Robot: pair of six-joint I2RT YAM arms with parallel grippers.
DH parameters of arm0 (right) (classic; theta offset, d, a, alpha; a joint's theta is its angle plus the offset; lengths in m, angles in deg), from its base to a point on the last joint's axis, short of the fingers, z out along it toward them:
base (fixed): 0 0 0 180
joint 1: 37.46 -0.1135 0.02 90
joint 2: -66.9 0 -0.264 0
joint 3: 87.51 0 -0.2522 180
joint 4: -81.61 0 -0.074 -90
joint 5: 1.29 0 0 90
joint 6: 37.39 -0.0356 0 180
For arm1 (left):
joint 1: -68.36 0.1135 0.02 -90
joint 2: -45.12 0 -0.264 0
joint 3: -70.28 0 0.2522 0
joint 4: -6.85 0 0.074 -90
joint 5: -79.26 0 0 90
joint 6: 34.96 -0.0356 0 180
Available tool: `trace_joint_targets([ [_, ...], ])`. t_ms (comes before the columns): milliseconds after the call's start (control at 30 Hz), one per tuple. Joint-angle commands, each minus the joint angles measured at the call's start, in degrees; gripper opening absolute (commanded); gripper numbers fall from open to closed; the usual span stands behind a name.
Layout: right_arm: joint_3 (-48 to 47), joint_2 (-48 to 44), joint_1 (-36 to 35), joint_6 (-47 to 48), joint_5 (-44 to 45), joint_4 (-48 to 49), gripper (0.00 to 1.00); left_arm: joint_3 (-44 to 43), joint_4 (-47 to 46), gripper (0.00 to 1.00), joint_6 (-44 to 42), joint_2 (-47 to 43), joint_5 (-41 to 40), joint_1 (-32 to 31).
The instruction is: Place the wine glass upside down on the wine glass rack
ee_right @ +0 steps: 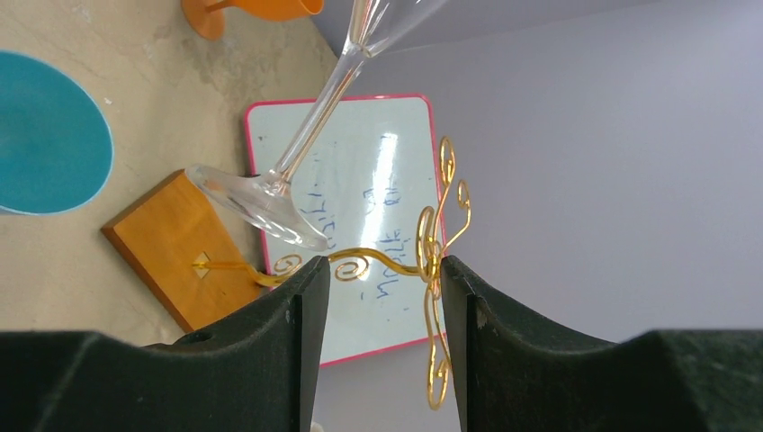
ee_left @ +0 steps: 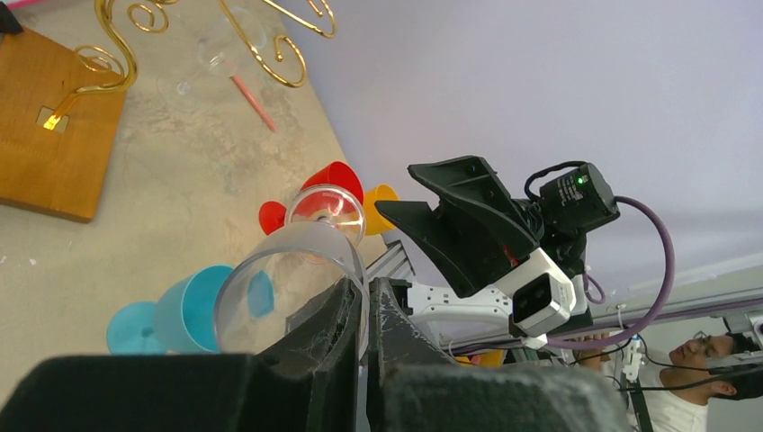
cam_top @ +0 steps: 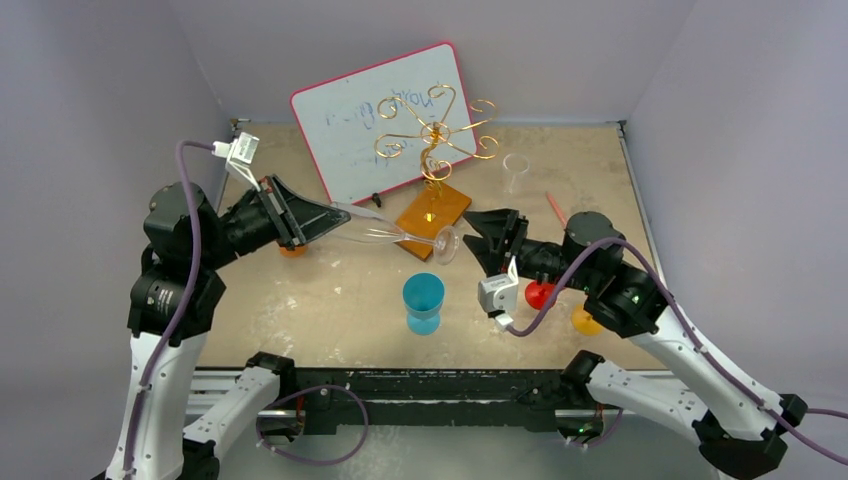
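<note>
1. Step in hand, as we read it: a mid-air transfer ahead of hanging. The wine glass (cam_top: 385, 232) lies on its side above the table, bowl toward the left gripper (cam_top: 325, 215), foot toward the right gripper (cam_top: 478, 240).
2. The glass is in front of the wine glass rack (cam_top: 435, 135), well above its wooden base, and not touching it. None of the scroll arms carries it yet.
3. Left fingers (ee_left: 328, 328): nearly pressed together, with only a thin slit between them. In the left wrist view they appear to pinch the bowl's wall at the rim, one finger inside and one outside.
4. Right fingers (ee_right: 292, 333): about half open and holding nothing. In the right wrist view the foot sits just ahead of the fingertips and toward the left finger. It is not between them, and we see no contact.
5. Next move, in our judgement: the right gripper advances and closes on the stem just behind the foot. Only then should the left let go.
6. After that the glass needs turning bowl-down, and the foot slid into a scroll arm.
7. Nearby: the whiteboard (cam_top: 345, 130) behind the rack, and a blue cup (cam_top: 423, 303) below the glass.
</note>
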Motion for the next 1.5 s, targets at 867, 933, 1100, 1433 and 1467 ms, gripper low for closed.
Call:
trace_joint_targets([
  [867, -1.4, 6.7, -2.3, 8.5, -3.5, -3.2, 0.48, -0.8, -2.0, 0.0, 1.4, 1.1, 0.0, -0.3],
  [933, -1.5, 6.9, -2.8, 8.8, -3.2, -3.2, 0.47, -0.4, -2.5, 0.0, 1.9, 1.1, 0.2, -0.3],
  [1100, -1.5, 7.4, -3.8, 9.2, -2.4, -3.5, 0.31, -1.0, -3.8, 0.0, 2.9, 1.5, 0.5, -0.3],
  [1433, -0.3, 7.2, -5.1, 8.8, -2.2, -4.0, 0.37, -0.1, -5.7, 0.0, 5.1, 1.5, 0.9, -0.3],
  [1467, -0.3, 7.4, -5.3, 8.8, -2.1, -4.1, 0.38, -0.1, -5.9, 0.0, 5.1, 1.4, 1.0, -0.3],
])
